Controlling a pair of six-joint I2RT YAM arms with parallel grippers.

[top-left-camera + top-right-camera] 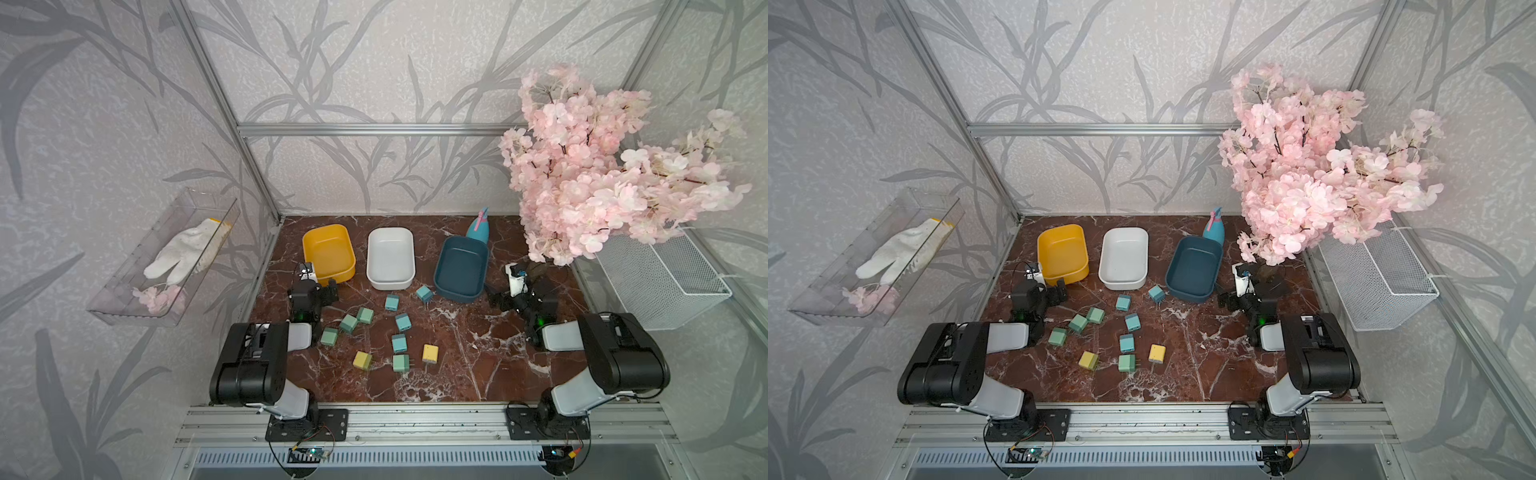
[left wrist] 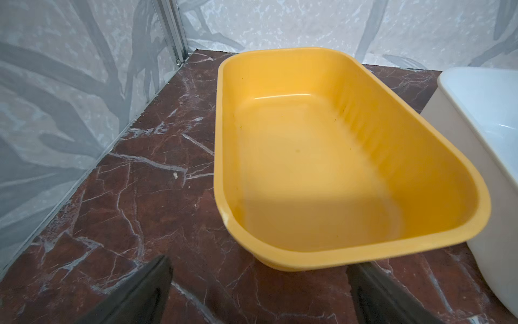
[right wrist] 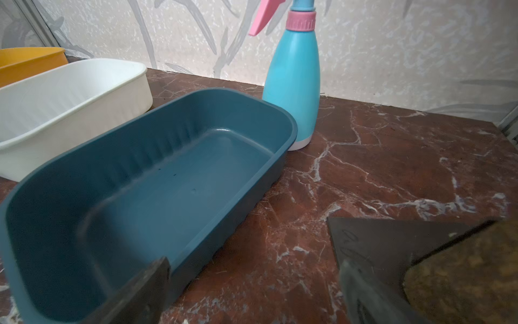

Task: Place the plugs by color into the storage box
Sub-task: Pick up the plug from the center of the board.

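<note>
My left end effector (image 2: pixel 259 280) is spread wide with nothing between its fingers (image 2: pixel 145 283). It sits low over the tabletop (image 1: pixel 478 361), just in front of the near end of the yellow box (image 2: pixel 350 157), whose inside is bare. My right end effector (image 3: pixel 255 269) is just as wide and also holds nothing. It is beside the near right corner of the dark blue box (image 3: pixel 157 179), which is also bare inside. A light blue spray bottle (image 3: pixel 294 92) with a pink trigger stands upright just behind that box's far corner. A dark flat plate (image 3: pixel 392 241) lies close to my right finger, but I cannot tell what it belongs to. In both top views the yellow box, the white box (image 1: pixel 390 257) and the dark blue box stand in a row along the back of the tabletop. All the plugs (image 1: pixel 399 343) lie loose in front of them, between my two arms, and none is in a box. I count ten. Four light blue plugs (image 1: pixel 402 322) run in a loose line from the dark blue box toward the front. Three sage green plugs (image 1: pixel 348 323) are clustered nearer my left arm, with a fourth green one (image 1: pixel 400 363) at the front. The two yellow plugs (image 1: pixel 430 353) lie on either side of that one. Pink blossoms (image 1: pixel 602 166) hang over the right rear corner.
</note>
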